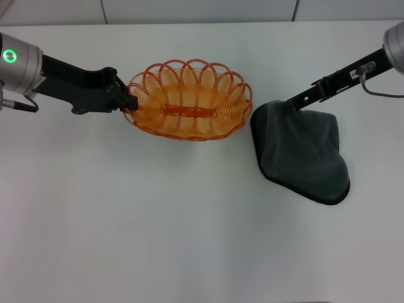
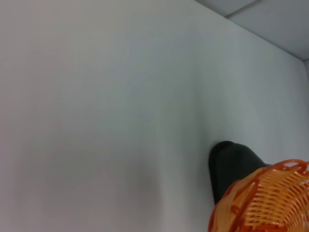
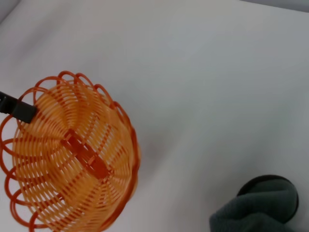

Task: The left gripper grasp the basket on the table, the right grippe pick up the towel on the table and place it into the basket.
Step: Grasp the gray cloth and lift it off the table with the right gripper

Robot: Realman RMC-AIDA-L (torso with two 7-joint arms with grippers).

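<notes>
Glossy woven basket (image 1: 189, 101), soft matt towel (image 1: 303, 151), smooth table (image 1: 158, 227)

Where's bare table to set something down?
Whole near half of the table, in front of the basket and towel, is bare. Crowded: the narrow gap between basket and towel, the left gripper at the basket rim, the right gripper at the towel's far corner.

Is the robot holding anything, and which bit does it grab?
The left gripper clamps the orange basket by its looped rim at the left end. The right gripper touches the grey towel's top edge; whether it grips cannot be told.
</notes>
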